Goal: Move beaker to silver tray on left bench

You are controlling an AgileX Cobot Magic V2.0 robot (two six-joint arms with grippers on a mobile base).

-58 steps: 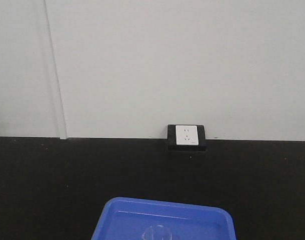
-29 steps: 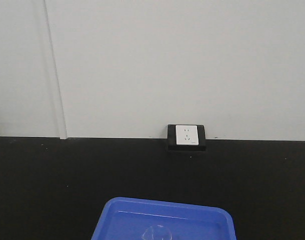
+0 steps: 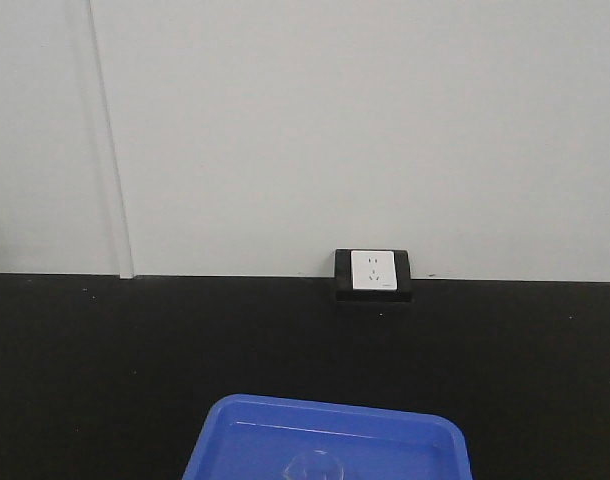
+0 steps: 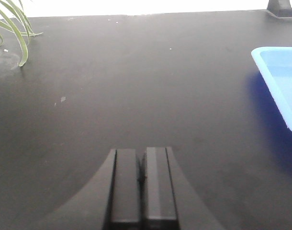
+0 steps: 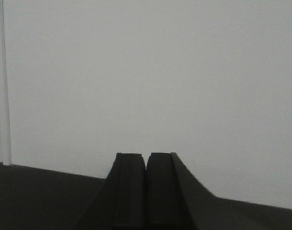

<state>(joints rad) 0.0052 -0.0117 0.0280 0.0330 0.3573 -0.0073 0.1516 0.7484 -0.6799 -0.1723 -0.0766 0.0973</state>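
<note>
The left gripper (image 4: 141, 155) was shut tight. Its two dark fingers (image 4: 126, 182) pressed side by side and held nothing. It hung low over the black bench top (image 4: 136, 81). The bench under it was bare, with only a few tiny pale specks.

The right gripper (image 5: 146, 158) was shut too, and nothing was in it. It pointed at the white wall (image 5: 160, 72), with the dark bench edge low in its view.

To the right of the left gripper lay a blue tray (image 4: 275, 72). Only one corner of it showed in the left wrist view. In the front view the blue tray (image 3: 385, 440) sat at the near edge of the bench, a little right of the middle. Inside it sat the beaker (image 3: 315, 466), small and clear. It was hard to see against the blue, and the bottom of the picture cut it off. Nothing else could be seen in the tray.

Far behind the tray, a white wall socket (image 3: 373, 271) in a black frame sat where the bench met the wall. A thin strip (image 3: 110, 150) ran down the wall on the left. Some green leaves (image 4: 12, 24) poked in at the far left corner of the bench. Nothing stood between the left gripper and the tray.
</note>
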